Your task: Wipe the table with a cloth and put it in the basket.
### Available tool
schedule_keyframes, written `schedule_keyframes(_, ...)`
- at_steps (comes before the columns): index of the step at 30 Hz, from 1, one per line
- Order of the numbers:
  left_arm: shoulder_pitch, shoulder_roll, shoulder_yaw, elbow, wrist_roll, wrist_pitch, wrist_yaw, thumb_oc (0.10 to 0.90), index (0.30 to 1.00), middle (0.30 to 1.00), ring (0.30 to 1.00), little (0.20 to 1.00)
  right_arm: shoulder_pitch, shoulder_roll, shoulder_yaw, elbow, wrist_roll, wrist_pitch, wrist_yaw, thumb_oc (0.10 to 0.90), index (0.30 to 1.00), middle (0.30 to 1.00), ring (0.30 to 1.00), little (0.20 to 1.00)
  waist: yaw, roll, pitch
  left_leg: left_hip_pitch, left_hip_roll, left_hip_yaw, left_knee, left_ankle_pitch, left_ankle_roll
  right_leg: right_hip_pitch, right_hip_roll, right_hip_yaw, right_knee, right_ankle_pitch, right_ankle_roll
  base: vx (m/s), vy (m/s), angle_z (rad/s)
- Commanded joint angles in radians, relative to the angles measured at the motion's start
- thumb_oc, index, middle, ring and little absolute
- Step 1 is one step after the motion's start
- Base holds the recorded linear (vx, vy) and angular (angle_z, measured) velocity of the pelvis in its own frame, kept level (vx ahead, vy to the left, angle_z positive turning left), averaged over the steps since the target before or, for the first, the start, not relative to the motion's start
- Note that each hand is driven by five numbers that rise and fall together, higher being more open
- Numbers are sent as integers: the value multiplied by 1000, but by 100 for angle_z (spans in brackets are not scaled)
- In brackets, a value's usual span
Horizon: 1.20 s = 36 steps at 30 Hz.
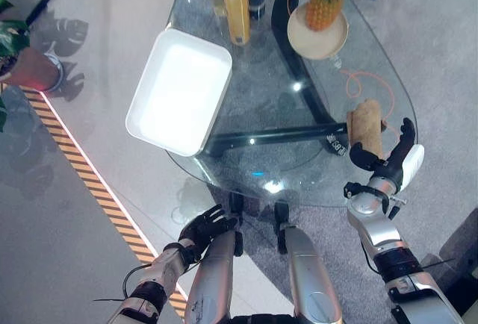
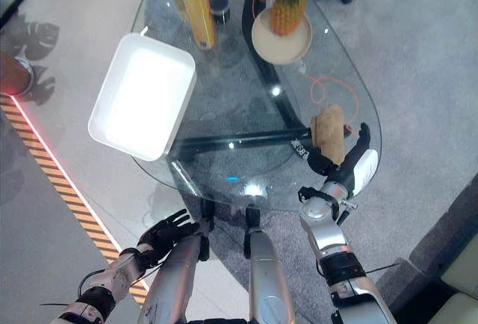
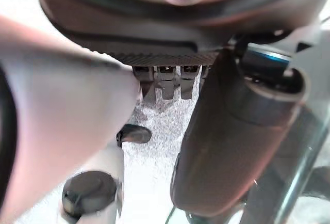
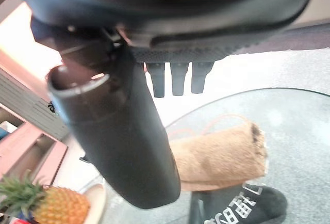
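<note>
The rolled tan cloth (image 1: 366,127) lay near the glass counter's (image 1: 261,100) edge. The right hand (image 1: 390,158) hovered beside the cloth, fingers loose. The left hand (image 1: 205,227) hung open, well away from it.

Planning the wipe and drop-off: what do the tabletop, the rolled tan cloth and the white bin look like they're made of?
The oval tabletop looks like clear glass: floor and frame show through, with glints. The rolled tan cloth looks like soft, fuzzy terry or microfibre. The white rectangular bin looks like smooth, glossy plastic, though that's unconfirmed.
</note>
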Motion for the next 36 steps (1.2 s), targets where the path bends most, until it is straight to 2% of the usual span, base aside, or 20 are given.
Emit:
schedule_keyframes(1,131,-57,-88,4,-7,72,21,800,900,900,900,900,8,-65,-16,-104,3,-68,-86,800,900,900,900,900,-1,-24,-18,-52,-51,43,195,-193,61,-25,38,27,-141,129,-12,-30,-25,2)
schedule_keyframes(4,119,-51,-99,-6,-16,68,15,800,900,900,900,900,-16,-76,-21,-84,24,-90,-87,800,900,900,900,900,5,-23,-18,-100,-53,38,201,-180,60,-78,40,20,-119,135,-9,-9,-11,0)
schedule_keyframes(13,102,-38,-134,-68,-84,56,23,800,900,900,900,900,-91,-111,-31,9,38,-41,-139,800,900,900,900,900,21,-12,-18,-183,-54,23,216,-171,59,-167,35,2,-93,140,-9,0,-17,3)
schedule_keyframes(27,98,-22,-151,-102,-112,66,35,800,900,900,900,900,-152,-148,-52,56,64,-16,-160,800,900,900,900,900,26,9,-18,-242,-62,12,241,-170,59,-233,28,-2,-74,150,-9,5,-4,1)
schedule_keyframes(32,87,-11,-152,-118,-138,76,44,800,900,900,900,900,-183,-164,-46,83,83,28,-135,800,900,900,900,900,28,16,-18,-264,-61,13,251,-169,59,-259,26,-4,-65,155,-7,2,-2,1)
schedule_keyframes(36,84,-10,-155,-120,-143,71,51,800,900,900,900,900,-192,-161,-44,125,120,30,-175,800,900,900,900,900,29,21,-18,-279,-60,15,257,-170,60,-277,27,-6,-55,154,-9,8,-6,3)
